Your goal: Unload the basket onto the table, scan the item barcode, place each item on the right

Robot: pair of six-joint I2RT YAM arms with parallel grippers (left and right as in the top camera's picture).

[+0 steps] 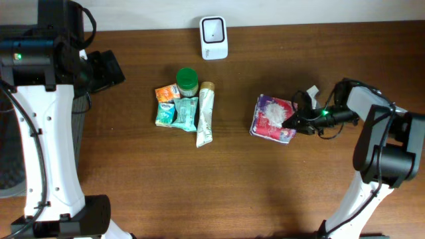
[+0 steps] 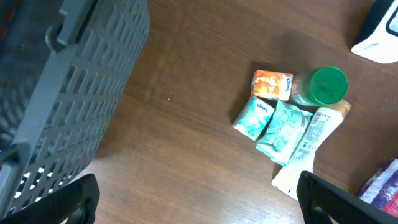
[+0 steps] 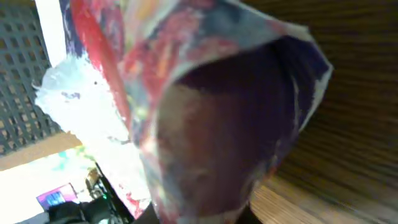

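With left jaws wide open, my right jaws pinch the packet by its edge above the surface right of centre, a thin hold that may slip on moving toward the scanner.

red/purple/white crinkly pkt is held right of centre; white scanner at far edge.

My left arm is white with black joints and a thin black cable; my right arm matches, green light at its wrist; left fingers black.
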